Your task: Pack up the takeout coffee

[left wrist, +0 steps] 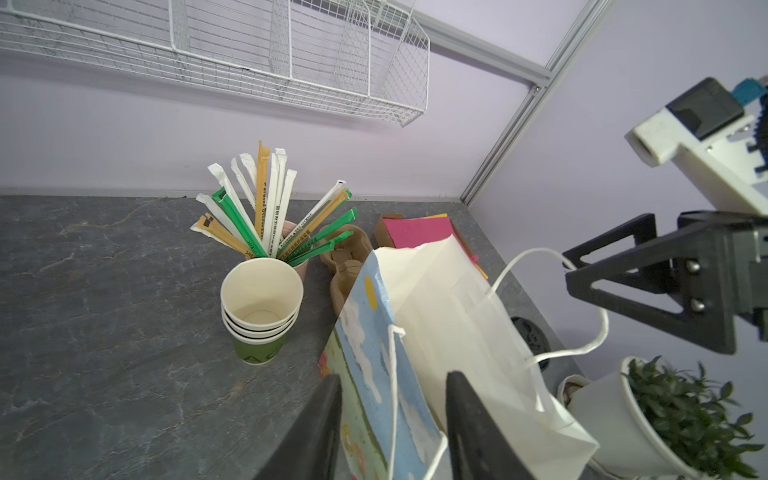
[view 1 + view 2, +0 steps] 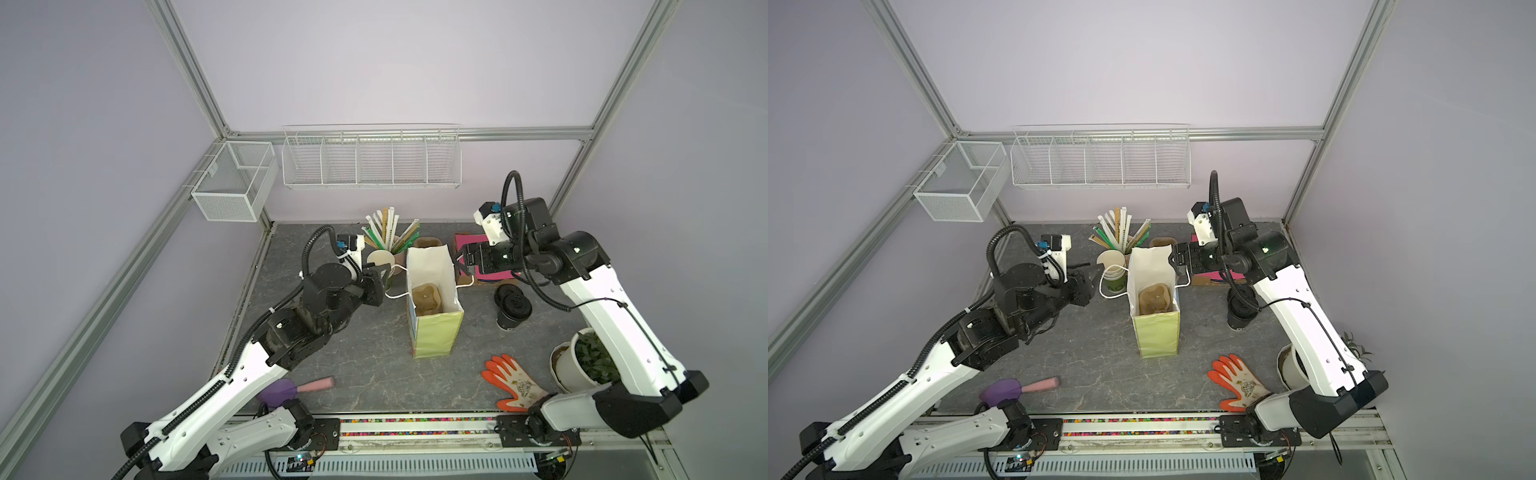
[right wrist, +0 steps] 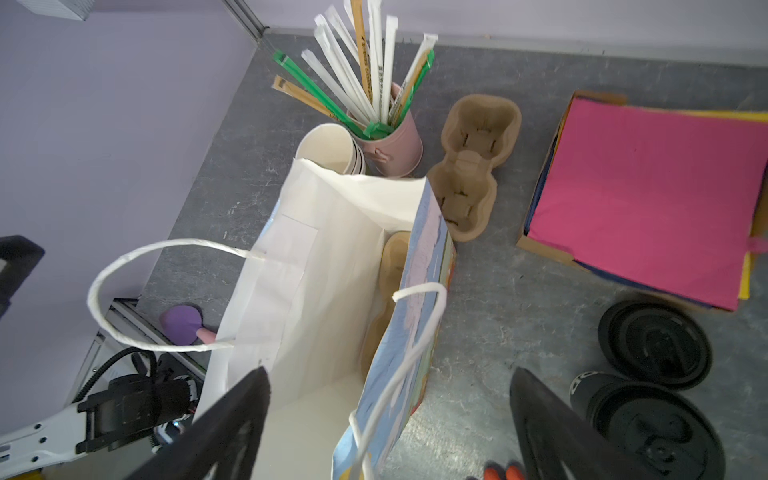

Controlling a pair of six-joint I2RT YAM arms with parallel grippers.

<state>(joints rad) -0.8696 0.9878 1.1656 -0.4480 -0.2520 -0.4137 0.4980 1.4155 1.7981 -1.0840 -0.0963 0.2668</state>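
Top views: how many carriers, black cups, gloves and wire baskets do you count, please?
Carriers: 2
Black cup: 1
Glove: 1
Wire baskets: 2
Total: 6

The takeout coffee point(image 2: 515, 309) is a small all-black cup with its round black lid on, standing upright on the table point(image 2: 365, 374). It stands near the right pincer point(image 2: 460, 262), off to its outer side and apart from it. In the right wrist view the cup point(image 3: 648, 432) shows just outside one finger, and it is well apart from the left pincer point(image 2: 388, 277)
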